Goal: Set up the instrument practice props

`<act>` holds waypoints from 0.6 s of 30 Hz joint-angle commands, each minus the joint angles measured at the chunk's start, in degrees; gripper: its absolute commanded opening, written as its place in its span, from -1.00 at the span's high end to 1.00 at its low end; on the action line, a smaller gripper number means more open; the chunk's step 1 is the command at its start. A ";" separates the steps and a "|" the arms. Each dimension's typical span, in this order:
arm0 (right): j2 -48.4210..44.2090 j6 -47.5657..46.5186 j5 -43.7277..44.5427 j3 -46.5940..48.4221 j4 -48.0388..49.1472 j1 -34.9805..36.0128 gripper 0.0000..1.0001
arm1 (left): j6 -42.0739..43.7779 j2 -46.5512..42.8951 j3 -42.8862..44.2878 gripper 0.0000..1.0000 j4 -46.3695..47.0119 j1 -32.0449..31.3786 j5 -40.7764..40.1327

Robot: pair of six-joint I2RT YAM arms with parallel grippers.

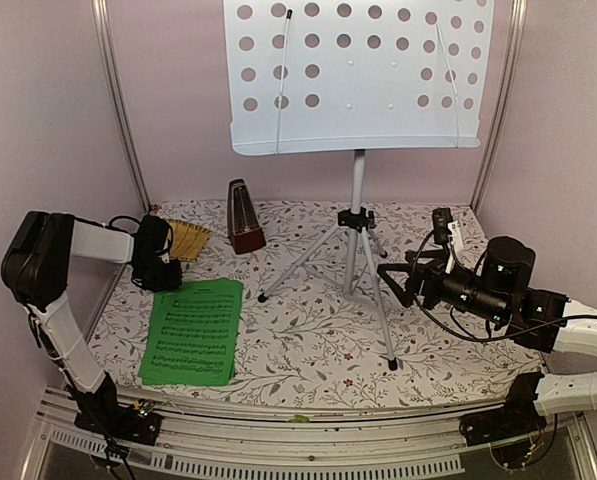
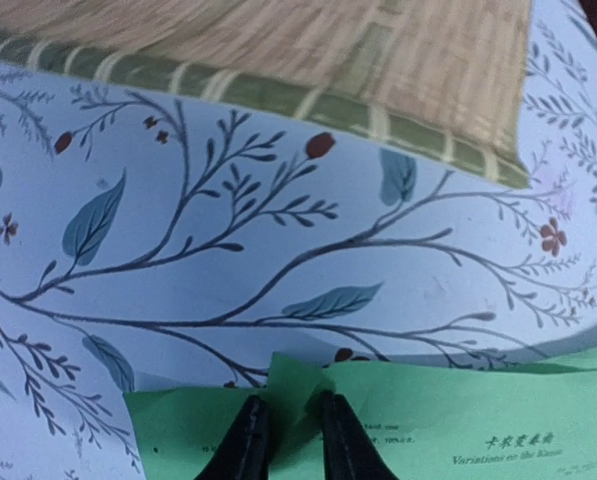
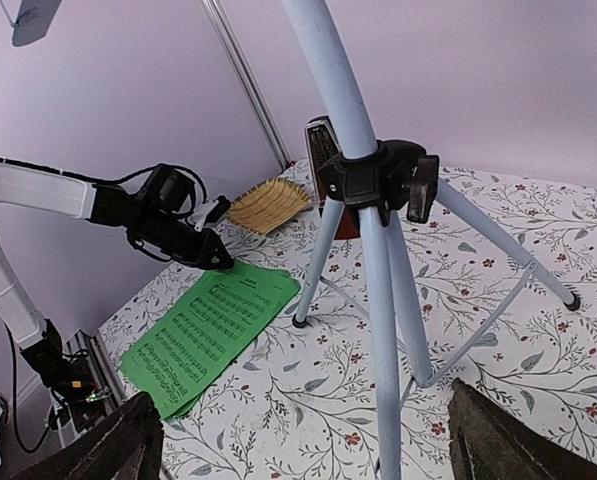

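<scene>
**Green sheet-music booklet (image 1: pixel 193 332) pinched at its far edge, left of the music stand**

The booklet lies flat on the floral cloth (image 1: pixel 308 345), left of the music stand (image 1: pixel 356 75) and apart from its tripod legs. The left gripper (image 2: pixel 295 440) is clenched on the booklet's far edge, where the paper buckles into a small ridge between the fingers. The metronome (image 1: pixel 244 216) stands left of the stand's post and farther back, with the straw mat (image 1: pixel 188 238) farther left again. The right gripper (image 1: pixel 396 283) is spread wide just right of the stand's legs, grasping nothing.

The step in hand looks like opening the booklet by lifting its top sheet. Lift slowly so the thin pages neither slip nor tear at the pinch, and keep clear of the nearest leg.
</scene>
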 commanded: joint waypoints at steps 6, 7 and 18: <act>0.17 1.30 -0.02 -0.81 1.02 -0.23 -1.00 | -0.57 -4.24 0.17 1.00 -1.55 -3.65 -1.91; 0.47 1.32 -0.22 -0.70 1.02 -0.16 -1.00 | -0.56 -5.00 0.29 1.00 -1.82 -3.98 -1.91; 3.51 0.88 -4.68 -0.95 4.75 0.14 -1.00 | -0.38 -18.53 2.17 1.00 -9.31 -13.17 -4.02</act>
